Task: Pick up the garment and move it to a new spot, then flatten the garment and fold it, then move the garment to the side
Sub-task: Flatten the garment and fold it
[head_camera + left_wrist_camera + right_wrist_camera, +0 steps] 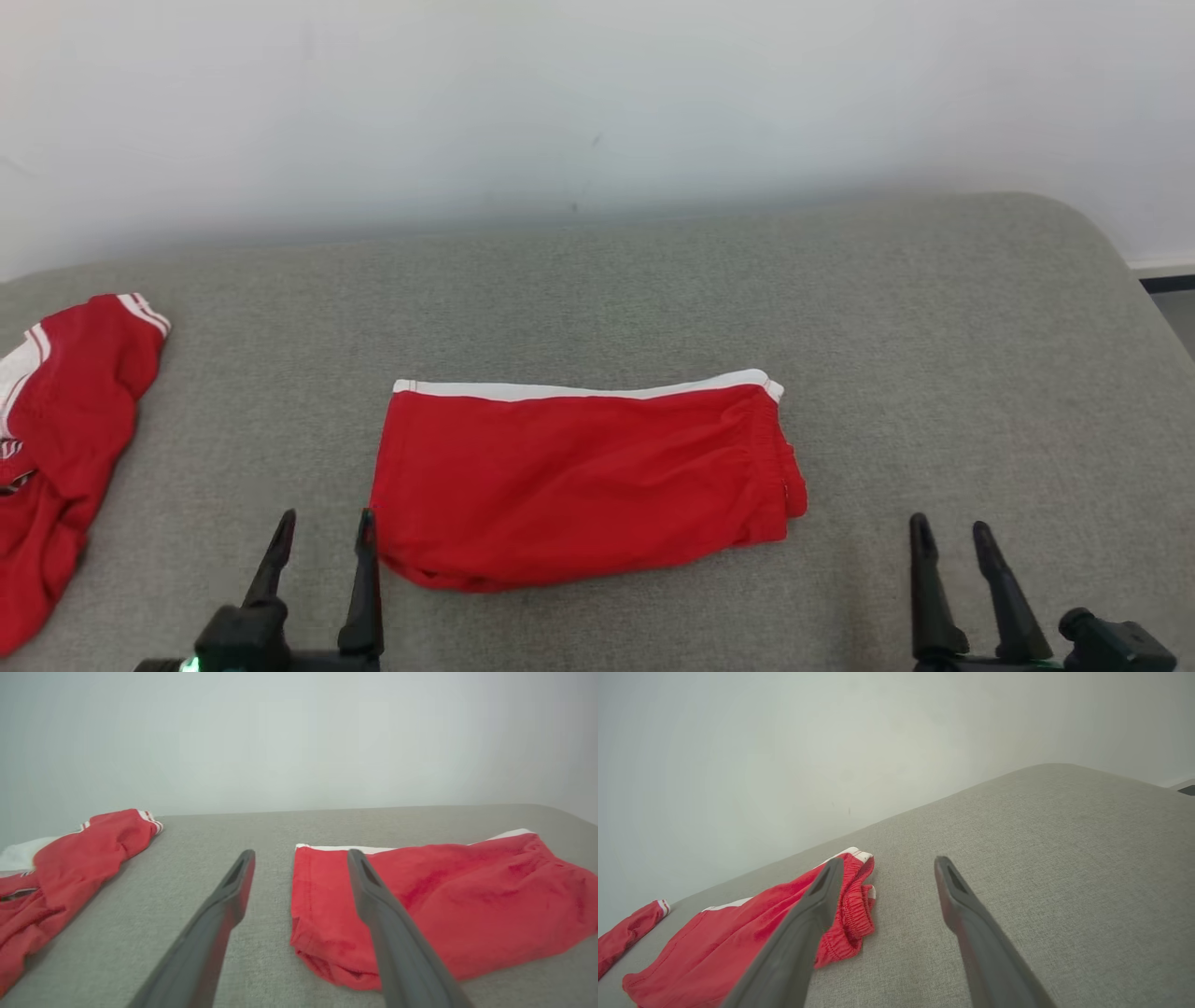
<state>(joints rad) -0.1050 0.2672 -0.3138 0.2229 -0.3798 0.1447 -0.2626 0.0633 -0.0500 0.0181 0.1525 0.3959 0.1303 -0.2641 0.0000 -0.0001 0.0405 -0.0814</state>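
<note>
Lying folded into a flat red rectangle with a white band along its far edge, the garment (579,485) sits between the two grippers, a little ahead of their fingertips. Its near left corner is just beside the inner finger of the left gripper (327,515); in the left wrist view that finger crosses over the hem. The left gripper is released, fingers spread, holding nothing. The elastic waistband end faces the right gripper (950,523), which stands apart to its right, also released and empty. A second garment (65,420), red with white trim, lies crumpled left of the left gripper. Both lie on a grey cushion (934,327) against a pale wall (597,93).
</note>
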